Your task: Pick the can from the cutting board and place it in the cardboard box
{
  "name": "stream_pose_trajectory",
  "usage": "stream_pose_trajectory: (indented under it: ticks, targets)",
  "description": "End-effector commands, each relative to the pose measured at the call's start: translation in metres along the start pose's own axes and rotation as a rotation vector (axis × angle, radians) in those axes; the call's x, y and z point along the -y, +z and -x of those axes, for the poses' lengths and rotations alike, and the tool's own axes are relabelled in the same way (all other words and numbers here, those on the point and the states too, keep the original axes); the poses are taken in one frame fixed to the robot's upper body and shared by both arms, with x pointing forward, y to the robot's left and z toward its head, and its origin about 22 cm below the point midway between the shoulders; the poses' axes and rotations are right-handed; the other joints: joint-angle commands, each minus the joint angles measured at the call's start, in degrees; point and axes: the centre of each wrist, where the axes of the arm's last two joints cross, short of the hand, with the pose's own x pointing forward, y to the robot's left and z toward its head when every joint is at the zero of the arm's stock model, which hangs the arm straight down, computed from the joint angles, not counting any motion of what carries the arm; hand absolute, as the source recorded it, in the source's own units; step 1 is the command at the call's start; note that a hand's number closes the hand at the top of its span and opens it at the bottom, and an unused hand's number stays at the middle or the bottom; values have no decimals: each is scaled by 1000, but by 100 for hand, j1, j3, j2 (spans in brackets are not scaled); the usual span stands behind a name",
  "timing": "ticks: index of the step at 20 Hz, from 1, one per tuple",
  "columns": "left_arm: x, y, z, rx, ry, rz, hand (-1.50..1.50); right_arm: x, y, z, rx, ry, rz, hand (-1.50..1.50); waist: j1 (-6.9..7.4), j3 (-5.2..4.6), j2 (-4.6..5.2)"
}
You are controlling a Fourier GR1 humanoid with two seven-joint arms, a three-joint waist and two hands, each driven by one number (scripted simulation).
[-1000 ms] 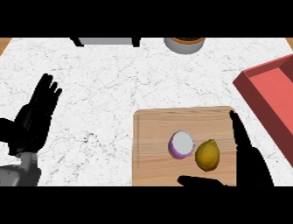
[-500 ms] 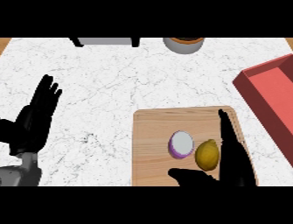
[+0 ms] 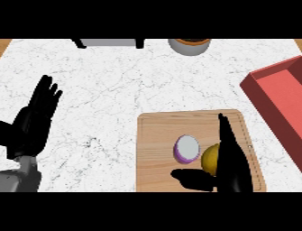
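Black left hand (image 3: 37,117) rests open at the left of the white marble counter (image 3: 133,85), fingers straight and lightly spread, pointing far, well apart from the work.

Wooden cutting board (image 3: 160,135) lies near, right of centre. On it the purple-sided can with a pale round top (image 3: 186,149) is apparently upright, its long axis toward the camera. A yellow rounded fruit (image 3: 210,158) sits just beside it on the right.

Right hand (image 3: 230,158) covers part of the fruit, fingers straight and together pointing far, thumb extended left. The can lies just left of those fingers, beyond the thumb; this hand is plainly nearer.

Red open box (image 3: 286,103) stands at the far right.
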Motion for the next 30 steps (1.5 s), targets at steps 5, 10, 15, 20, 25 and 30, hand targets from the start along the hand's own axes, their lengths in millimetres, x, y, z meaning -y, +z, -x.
stream_pose_trajectory:
  ticks: [5, 10, 15, 20, 25, 30]
  targets:
    - [-2, -4, -2, -1, 2, -4, 0, -12, -10, -17, -116, -8, 1, -150, 5, 0, 4]
    - [9, 11, -6, -11, 11, -13, 0, -12, -17, -11, -109, -11, -21, -150, 15, 2, 1]
    - [0, 13, 9, 11, 9, -8, 0, -33, -6, -4, -126, 7, -49, -150, 9, 0, -2]
    - [0, 22, -11, -3, 4, 2, 0, -19, -21, 2, -137, -3, -44, -150, 11, 2, -6]
    - [0, 4, -7, -11, -8, -22, 0, -25, -24, 14, -145, 2, -49, -150, -14, 2, -2]
    - [20, -4, 5, -23, -2, -2, 0, -49, -21, 12, -121, 26, -48, -150, -22, 1, 5]
